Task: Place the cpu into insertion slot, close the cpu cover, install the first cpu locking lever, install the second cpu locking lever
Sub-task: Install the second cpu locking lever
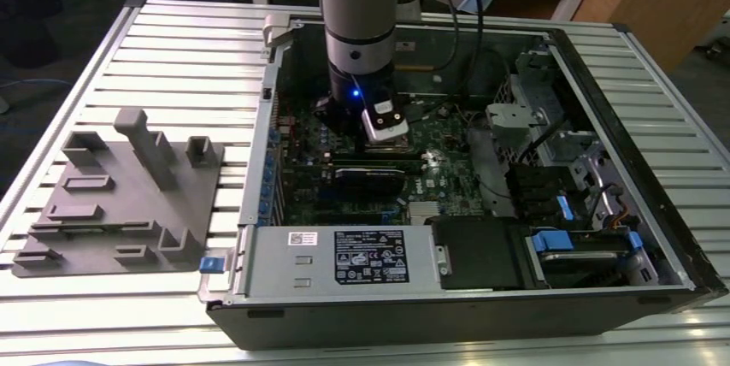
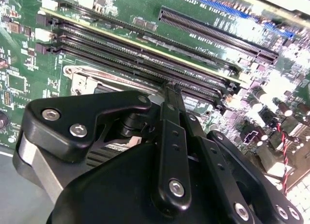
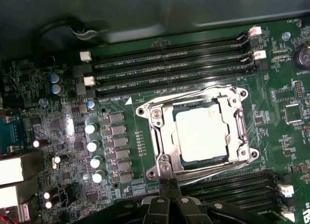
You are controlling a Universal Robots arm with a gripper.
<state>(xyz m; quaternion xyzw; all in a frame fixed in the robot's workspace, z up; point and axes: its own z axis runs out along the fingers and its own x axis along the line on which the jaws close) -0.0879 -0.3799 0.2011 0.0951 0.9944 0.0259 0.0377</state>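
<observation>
Here the cpu sits flat in the insertion slot of the green motherboard, its pale silvery top showing through the big square cut-out of the cpu cover, which lies folded down over the socket. Beside the socket on two opposite sides run the long black memory slots. In the first wrist view the gripper has its fingers pressed together into a narrow point, gripping nothing, with the tips just at the socket's corner where a thin metal locking lever runs along the socket's edge; whether the tips touch the lever cannot be told. In the second wrist view the same closed fingers reach down to the socket's metal frame, next to the memory slots. In the exterior view the arm stands upright inside an open computer case, over the motherboard, and the case rests on a slatted metal surface with a grey parts holder beside the case, toward the exterior view's left.
</observation>
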